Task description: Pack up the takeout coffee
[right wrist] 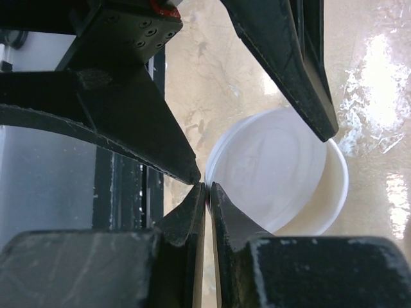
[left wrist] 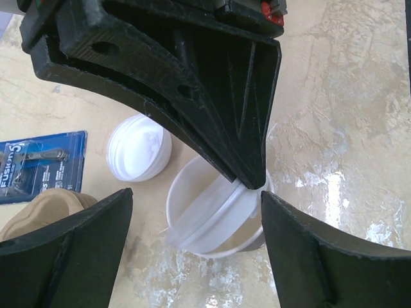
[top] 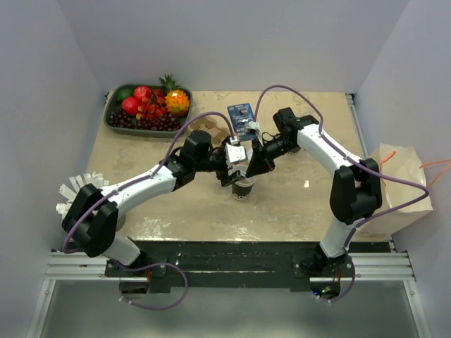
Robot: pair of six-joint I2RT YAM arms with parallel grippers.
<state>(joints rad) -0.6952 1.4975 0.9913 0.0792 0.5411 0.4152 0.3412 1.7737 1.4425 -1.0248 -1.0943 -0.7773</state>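
Beige marbled tabletop (top: 176, 211), pale walls (top: 232, 42) around; fruit tray (top: 109, 116) back-left, paper bag (top: 402, 190) off right edge. Cup (top: 244, 189) mid-table, upright, long axis vertical, mouth up. Lid (right wrist: 270, 163) canted across mouth, not seated. Right gripper (right wrist: 209, 189) nearly closed, pinching lid rim. Left gripper (left wrist: 196, 194) spread wide, fingers (left wrist: 70, 250) either side of cup, contact not discernible. Second white lid (left wrist: 138, 151) lying nearby.

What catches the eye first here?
Over a brown paper cup at the middle of the table, the right fingers pinch the edge of a white lid tilted across its mouth, while the left fingers stand open either side. A tray of bright fruit sits at the far left corner, a paper bag off the right edge.
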